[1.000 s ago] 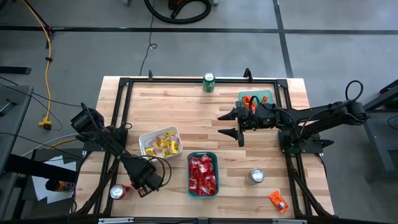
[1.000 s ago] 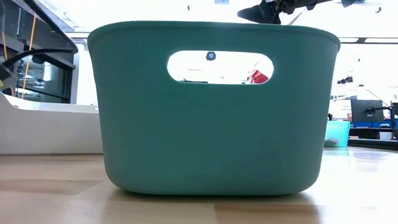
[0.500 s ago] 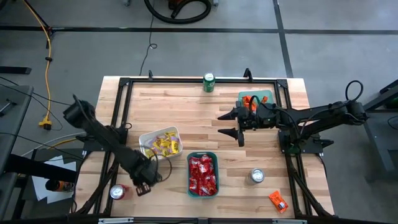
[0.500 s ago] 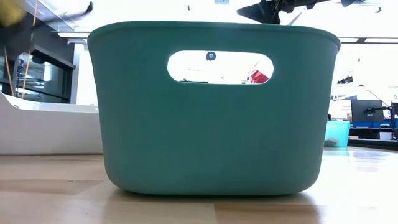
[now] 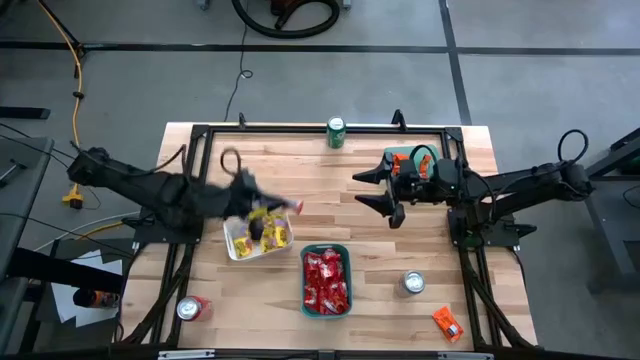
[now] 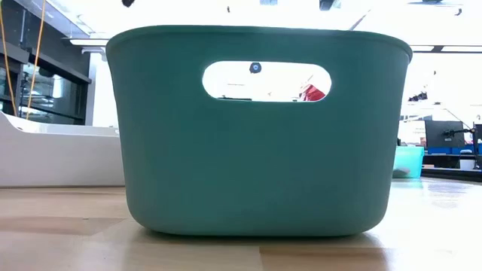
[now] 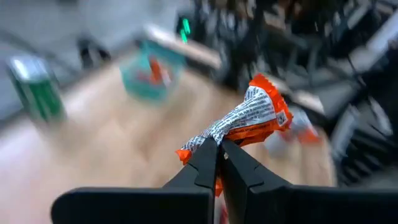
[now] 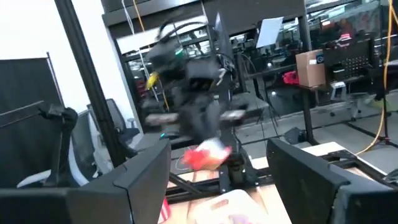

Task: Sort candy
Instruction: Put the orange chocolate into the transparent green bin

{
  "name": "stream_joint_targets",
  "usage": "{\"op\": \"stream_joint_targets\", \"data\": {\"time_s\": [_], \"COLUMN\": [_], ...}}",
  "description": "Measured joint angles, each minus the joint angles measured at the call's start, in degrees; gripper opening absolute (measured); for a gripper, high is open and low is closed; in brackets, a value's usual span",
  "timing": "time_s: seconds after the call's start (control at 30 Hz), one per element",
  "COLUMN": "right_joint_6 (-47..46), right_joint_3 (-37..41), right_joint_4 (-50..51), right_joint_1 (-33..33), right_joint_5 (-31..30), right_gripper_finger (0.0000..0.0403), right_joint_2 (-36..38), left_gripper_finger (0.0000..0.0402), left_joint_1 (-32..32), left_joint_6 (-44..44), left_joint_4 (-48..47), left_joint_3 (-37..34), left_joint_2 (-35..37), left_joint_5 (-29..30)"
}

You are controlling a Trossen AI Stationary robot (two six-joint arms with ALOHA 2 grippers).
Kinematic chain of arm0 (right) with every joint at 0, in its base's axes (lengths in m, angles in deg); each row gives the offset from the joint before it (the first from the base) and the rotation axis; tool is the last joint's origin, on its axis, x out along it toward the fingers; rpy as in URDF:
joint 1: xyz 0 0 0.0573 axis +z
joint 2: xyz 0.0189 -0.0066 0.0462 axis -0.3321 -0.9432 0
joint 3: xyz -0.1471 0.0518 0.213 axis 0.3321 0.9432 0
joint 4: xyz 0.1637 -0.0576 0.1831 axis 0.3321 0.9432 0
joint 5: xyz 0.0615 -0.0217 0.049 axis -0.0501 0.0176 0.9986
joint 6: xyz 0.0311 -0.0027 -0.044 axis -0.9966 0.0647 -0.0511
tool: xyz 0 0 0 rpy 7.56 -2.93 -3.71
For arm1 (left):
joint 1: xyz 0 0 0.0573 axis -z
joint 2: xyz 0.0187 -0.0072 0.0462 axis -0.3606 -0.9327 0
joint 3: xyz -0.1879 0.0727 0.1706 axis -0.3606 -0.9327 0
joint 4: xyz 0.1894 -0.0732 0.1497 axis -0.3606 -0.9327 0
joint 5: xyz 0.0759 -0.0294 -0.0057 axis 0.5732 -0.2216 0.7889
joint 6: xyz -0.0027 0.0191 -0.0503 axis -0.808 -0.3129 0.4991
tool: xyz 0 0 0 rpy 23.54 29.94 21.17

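My left gripper is shut on an orange wrapped candy. In the high view it hangs blurred above the white tray of yellow candy, with the candy ahead of it. A teal tray holds red candy, and a small teal tray at the far right holds orange candy. My right gripper stands open in the air beside that small tray, holding nothing. One more orange candy lies flat on the table at the near right. My left gripper pinches the candy's body between its two fingers. The fingers reach out almost level toward the table's right side. The candy is lifted clear and sticks out beyond the fingertips, slanting upward.
A green can stands at the far edge, a silver can at the near right, and a red can at the near left corner. In the low view the teal tray fills most of the picture, with the white tray behind it.
My left gripper has shut on the candy near the red can, risen fast and swung toward the far edge and the right, over the white tray. It has tipped from pointing down to nearly level. My right gripper has risen a little and tipped upward, still open.
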Motion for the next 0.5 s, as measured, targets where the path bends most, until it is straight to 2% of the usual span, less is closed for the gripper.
{"op": "stream_joint_targets", "data": {"time_s": [0.1,0.23,0.37,0.5], "right_joint_6": [0.51,4.89,13.43,15.99], "right_joint_3": [-0.01,-3.34,-9.99,-15.96], "right_joint_4": [-0.06,3.12,14.57,25.23], "right_joint_1": [1.09,3.15,4.64,4.83], "right_joint_5": [-0.86,-6.11,-12.09,-17.85], "right_gripper_finger": [0.0259,0.0259,0.0259,0.0259], "right_joint_2": [-0.53,-2.79,-6.10,-9.93], "left_gripper_finger": [0.0000,0.0000,0.0000,0.0000], "left_joint_1": [-6.34,-12.76,-16.26,-16.96], "left_joint_6": [-8.39,-13.45,-14.20,-14.24], "left_joint_4": [7.60,14.12,20.49,25.59], "left_joint_3": [0.00,-0.11,-0.11,-0.11], "left_joint_2": [-1.26,-5.90,-10.03,-12.87], "left_joint_5": [-1.69,-7.06,-10.40,-11.49]}}
